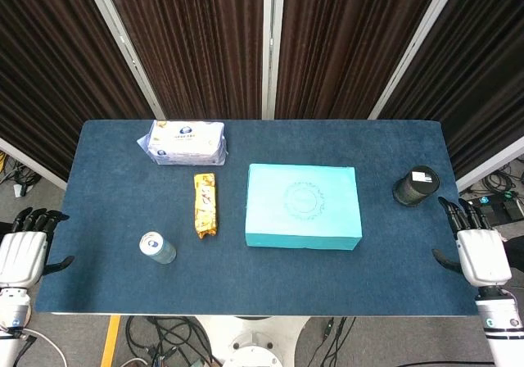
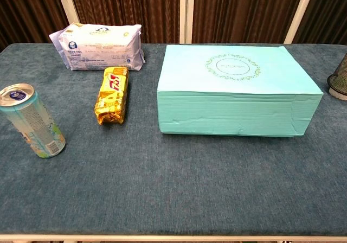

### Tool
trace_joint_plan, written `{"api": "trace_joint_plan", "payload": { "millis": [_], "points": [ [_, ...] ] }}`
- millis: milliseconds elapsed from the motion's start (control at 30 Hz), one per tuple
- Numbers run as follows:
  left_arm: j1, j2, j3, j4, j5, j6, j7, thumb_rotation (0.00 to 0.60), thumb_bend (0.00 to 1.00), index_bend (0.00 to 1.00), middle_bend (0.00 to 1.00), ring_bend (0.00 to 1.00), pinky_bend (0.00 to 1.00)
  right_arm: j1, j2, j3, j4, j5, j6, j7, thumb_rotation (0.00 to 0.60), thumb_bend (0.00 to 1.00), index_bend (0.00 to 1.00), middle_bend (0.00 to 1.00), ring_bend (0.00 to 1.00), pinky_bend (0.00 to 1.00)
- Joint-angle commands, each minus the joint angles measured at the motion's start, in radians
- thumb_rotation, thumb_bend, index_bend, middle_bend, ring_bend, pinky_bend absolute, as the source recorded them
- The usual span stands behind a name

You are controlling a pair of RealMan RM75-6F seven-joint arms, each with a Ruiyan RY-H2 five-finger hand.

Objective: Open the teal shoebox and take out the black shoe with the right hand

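Observation:
The teal shoebox [image 1: 303,206] lies near the middle of the blue table [image 1: 246,277] with its lid closed; the chest view shows its front wall and decorated lid [image 2: 237,85]. The black shoe is hidden, nothing of it shows. My right hand [image 1: 479,248] hangs off the table's right edge, fingers spread and holding nothing, well right of the box. My left hand [image 1: 26,248] sits off the left edge, fingers apart and empty. Neither hand appears in the chest view.
A black cylinder [image 1: 415,186] stands right of the box, between it and my right hand. A yellow snack packet [image 1: 205,205], a drink can [image 1: 156,247] and a white wipes pack [image 1: 183,142] lie left of the box. Dark curtains hang behind.

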Motion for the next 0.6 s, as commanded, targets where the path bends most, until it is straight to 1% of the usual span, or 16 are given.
{"api": "trace_joint_plan", "payload": {
  "millis": [33,233,333,467,600],
  "points": [
    [0.002,-0.012,0.000,0.011,-0.003,0.004,0.004,0.600,0.00,0.26,0.22,0.14,0.11,0.005,0.001,0.003,0.001,-0.001,-0.002,0.002,0.600,0.09,0.01,0.15,0.05,0.13],
    [0.006,-0.011,0.007,0.003,-0.008,-0.001,0.012,0.600,0.00,0.26,0.22,0.14,0.11,0.018,0.005,0.003,0.011,-0.008,-0.014,0.017,0.600,0.09,0.01,0.15,0.05,0.13],
    [0.009,-0.010,0.007,-0.001,0.000,0.011,0.008,0.600,0.00,0.26,0.22,0.14,0.11,0.042,0.009,0.004,0.030,-0.019,-0.045,0.025,0.600,0.09,0.01,0.15,0.05,0.13],
    [0.009,-0.012,0.009,-0.005,0.008,0.014,0.005,0.600,0.00,0.26,0.22,0.14,0.11,0.114,-0.018,0.022,0.109,-0.012,-0.140,0.067,0.600,0.09,0.01,0.16,0.05,0.13],
    [0.012,-0.008,0.014,-0.013,0.011,0.012,0.006,0.600,0.00,0.26,0.22,0.14,0.11,0.201,-0.073,0.041,0.222,-0.018,-0.229,0.055,0.600,0.09,0.01,0.15,0.05,0.13]
  ]
}}
